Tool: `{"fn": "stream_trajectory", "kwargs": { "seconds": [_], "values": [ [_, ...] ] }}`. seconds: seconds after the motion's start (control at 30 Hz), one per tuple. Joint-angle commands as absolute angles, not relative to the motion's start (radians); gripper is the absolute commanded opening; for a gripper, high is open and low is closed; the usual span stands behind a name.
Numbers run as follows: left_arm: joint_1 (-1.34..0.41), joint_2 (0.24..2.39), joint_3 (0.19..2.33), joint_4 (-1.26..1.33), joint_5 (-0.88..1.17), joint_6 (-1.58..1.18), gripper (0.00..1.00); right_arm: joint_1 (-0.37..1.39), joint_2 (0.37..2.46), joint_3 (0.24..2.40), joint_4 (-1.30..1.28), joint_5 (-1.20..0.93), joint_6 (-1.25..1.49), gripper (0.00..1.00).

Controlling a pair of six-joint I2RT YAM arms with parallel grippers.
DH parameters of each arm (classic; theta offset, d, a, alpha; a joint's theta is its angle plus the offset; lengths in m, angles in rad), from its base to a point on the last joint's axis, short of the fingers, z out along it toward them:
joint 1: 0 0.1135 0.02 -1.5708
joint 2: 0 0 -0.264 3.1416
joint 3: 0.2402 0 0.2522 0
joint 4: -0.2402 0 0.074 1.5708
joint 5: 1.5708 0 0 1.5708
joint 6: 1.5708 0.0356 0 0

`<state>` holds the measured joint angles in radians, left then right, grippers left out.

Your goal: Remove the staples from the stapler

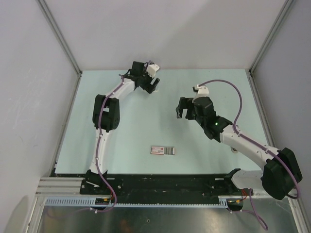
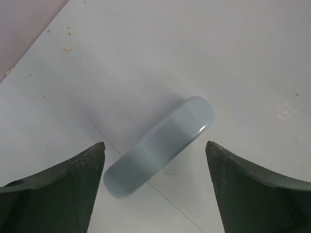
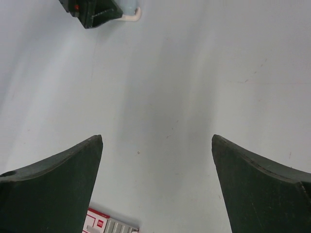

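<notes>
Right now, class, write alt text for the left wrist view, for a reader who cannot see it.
A pale blue stapler lies diagonally on the white table, framed between the two dark fingers of the open left gripper.

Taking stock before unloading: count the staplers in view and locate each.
1. The stapler lies on the table between the open fingers of the left end effector, touching neither. The top view hides it beneath that arm. The red-and-white box nearer the front is not one.
</notes>
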<state>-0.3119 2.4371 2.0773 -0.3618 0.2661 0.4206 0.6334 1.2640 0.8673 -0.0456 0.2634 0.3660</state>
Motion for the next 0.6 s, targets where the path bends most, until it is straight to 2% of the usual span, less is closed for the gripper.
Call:
{"fn": "stream_trajectory", "kwargs": {
  "seconds": [0.0, 0.57],
  "values": [
    [-0.307, 2.421, 2.088, -0.370, 0.304, 0.466, 0.85, 0.633, 1.219, 0.871, -0.011, 0.250, 0.372, 0.99],
    [-0.301, 2.388, 2.015, -0.413, 0.263, 0.514, 0.26, 0.631, 1.216, 0.864, -0.010, 0.257, 0.383, 0.99]
  ]
}}
